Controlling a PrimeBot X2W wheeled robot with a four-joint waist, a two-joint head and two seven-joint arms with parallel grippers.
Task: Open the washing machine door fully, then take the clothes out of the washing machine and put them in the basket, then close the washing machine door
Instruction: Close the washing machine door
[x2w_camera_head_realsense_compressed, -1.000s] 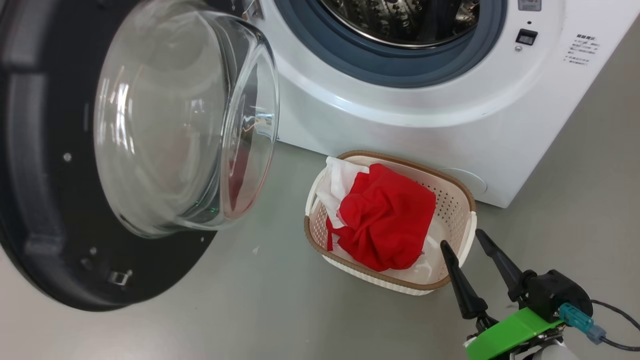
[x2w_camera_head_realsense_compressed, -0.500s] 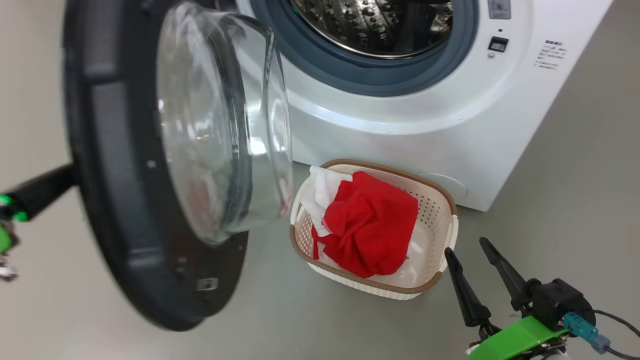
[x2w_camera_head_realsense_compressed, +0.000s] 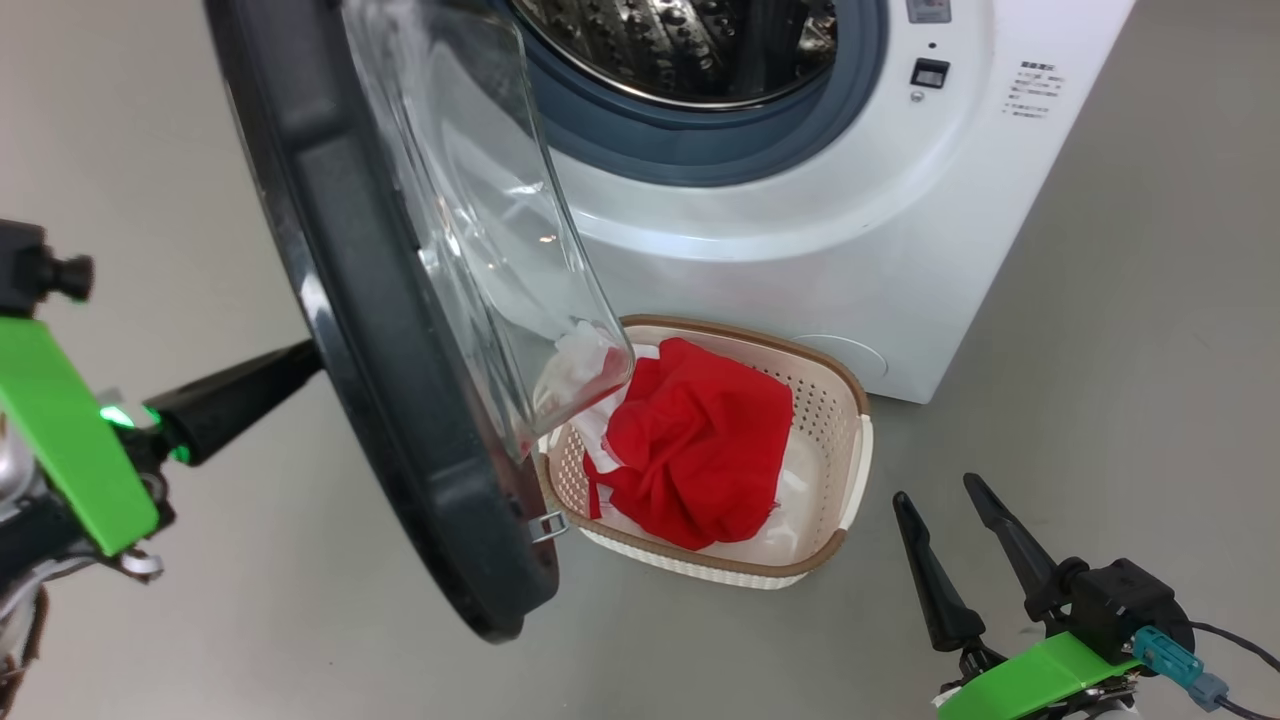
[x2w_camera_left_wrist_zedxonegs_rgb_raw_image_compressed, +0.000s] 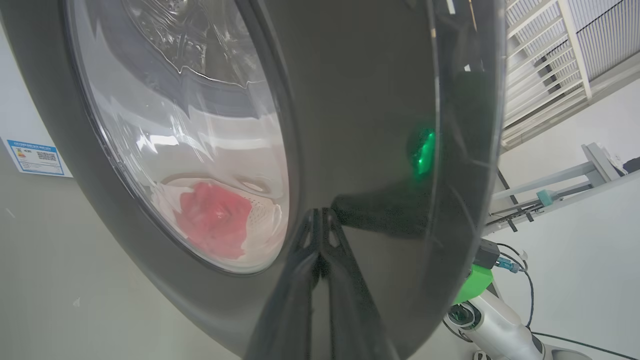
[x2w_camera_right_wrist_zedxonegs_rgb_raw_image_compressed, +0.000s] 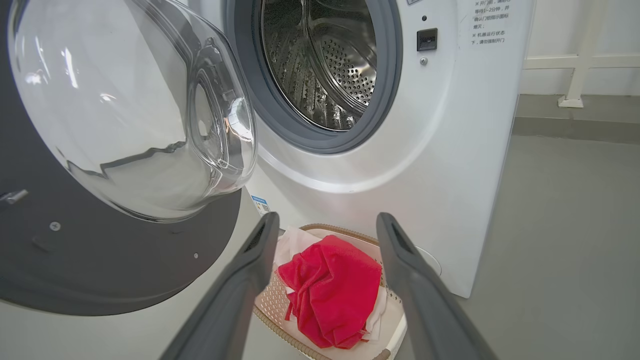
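- At the door's (x2w_camera_head_realsense_compressed: 385, 400) nine o'clock, left gripper (x2w_camera_left_wrist_zedxonegs_rgb_raw_image_compressed: 320, 216), fingers together, touches its black rim.
- Right gripper (x2w_camera_head_realsense_compressed: 937, 492), basket's (x2w_camera_head_realsense_compressed: 760, 335) four o'clock: fingers apart, empty.
- Clothes (x2w_camera_head_realsense_compressed: 700, 450) lie in basket.

The left pincer (x2w_camera_head_realsense_compressed: 300, 360) reaches in from the left edge of the head view, its dark fingers (x2w_camera_left_wrist_zedxonegs_rgb_raw_image_compressed: 305, 260) pressed flat together, no gap between them. The right pincer (x2w_camera_head_realsense_compressed: 932, 487) sits low at the right, its fingers spread wide, pointing up and empty.
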